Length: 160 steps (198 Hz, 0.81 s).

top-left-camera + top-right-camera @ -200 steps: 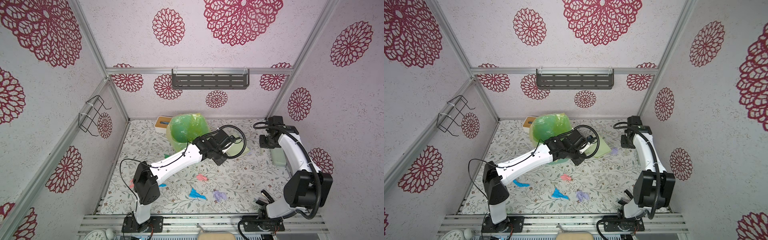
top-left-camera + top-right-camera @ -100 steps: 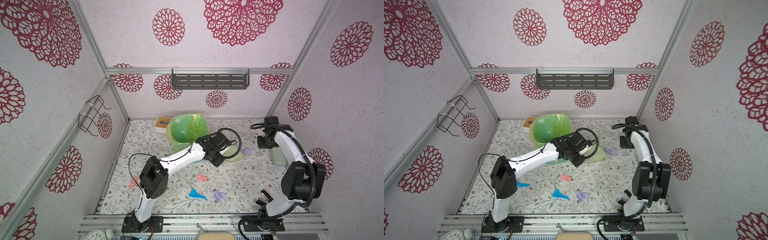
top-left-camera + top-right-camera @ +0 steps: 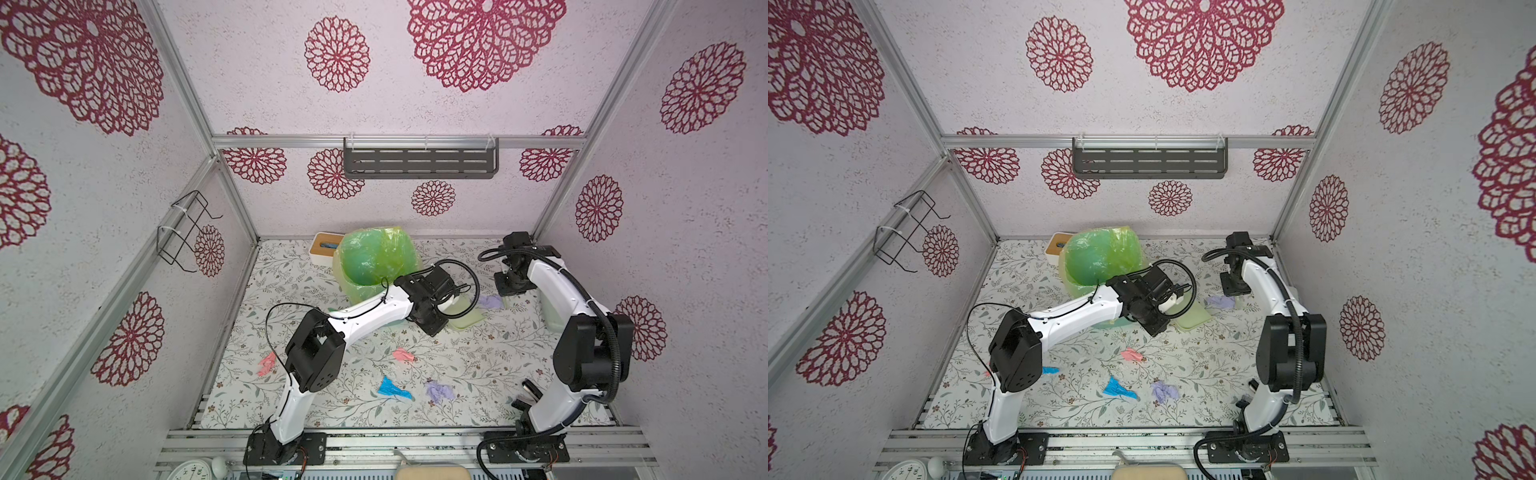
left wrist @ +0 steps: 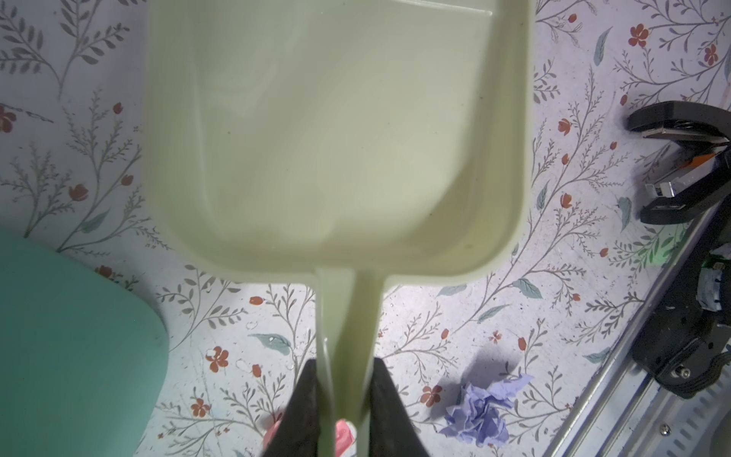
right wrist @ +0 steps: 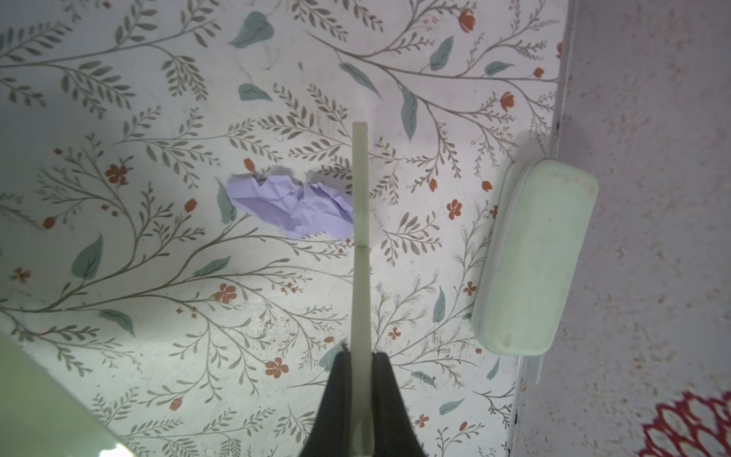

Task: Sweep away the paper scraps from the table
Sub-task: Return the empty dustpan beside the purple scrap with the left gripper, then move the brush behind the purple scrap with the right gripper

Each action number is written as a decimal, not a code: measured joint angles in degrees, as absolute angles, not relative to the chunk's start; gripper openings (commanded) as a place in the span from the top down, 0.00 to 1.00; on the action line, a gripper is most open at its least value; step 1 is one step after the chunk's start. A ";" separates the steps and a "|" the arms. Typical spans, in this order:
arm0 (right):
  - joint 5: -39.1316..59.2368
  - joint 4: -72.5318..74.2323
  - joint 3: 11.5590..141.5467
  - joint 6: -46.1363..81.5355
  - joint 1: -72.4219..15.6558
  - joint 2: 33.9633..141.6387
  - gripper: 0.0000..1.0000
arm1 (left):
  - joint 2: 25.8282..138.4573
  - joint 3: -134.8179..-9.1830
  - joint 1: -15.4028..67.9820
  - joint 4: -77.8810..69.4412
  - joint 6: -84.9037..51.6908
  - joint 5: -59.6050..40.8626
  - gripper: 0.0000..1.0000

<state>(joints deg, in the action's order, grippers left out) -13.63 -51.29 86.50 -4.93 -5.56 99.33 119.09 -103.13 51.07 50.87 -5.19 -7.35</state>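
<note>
My left gripper (image 4: 344,368) (image 3: 452,300) is shut on the handle of a pale green dustpan (image 4: 336,130) (image 3: 468,319) held above the table to the right of the bin. My right gripper (image 5: 360,356) (image 3: 513,289) is shut on a thin pale green scraper (image 5: 360,221), held edge-down at the far right. A lilac paper scrap (image 5: 292,205) (image 3: 490,301) lies right beside the scraper, between it and the dustpan. On the table (image 3: 478,374) nearer the front lie a pink scrap (image 3: 403,355), a blue scrap (image 3: 390,388), a lilac scrap (image 3: 438,390) and a pink scrap (image 3: 266,363) at the left edge.
A teal bin with a yellow-green liner (image 3: 376,257) stands at the back, with a white box (image 3: 324,247) behind it. A pale green case (image 5: 534,257) lies against the right wall. Another blue scrap (image 3: 1050,370) shows beside my left arm's elbow.
My left arm has lowered the dustpan, which uncovered more of the lilac scrap. My right gripper has shifted slightly left with the scraper, up to that scrap.
</note>
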 measured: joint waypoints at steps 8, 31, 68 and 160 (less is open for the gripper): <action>-13.63 -51.31 86.50 -5.06 -6.37 99.33 1.00 | 119.15 -103.09 50.89 50.96 -5.21 -7.40 0.88; -13.50 -51.72 86.50 -5.45 -8.08 99.33 1.00 | 119.26 -102.37 50.50 51.18 -5.39 -7.44 0.88; -13.56 -53.08 86.50 -5.56 -9.32 98.87 1.00 | 120.73 -101.73 50.35 51.68 -5.43 -7.46 0.88; -17.96 -54.22 90.00 -6.50 -9.58 98.94 1.00 | 124.95 -103.07 50.30 52.66 -5.39 -6.26 0.89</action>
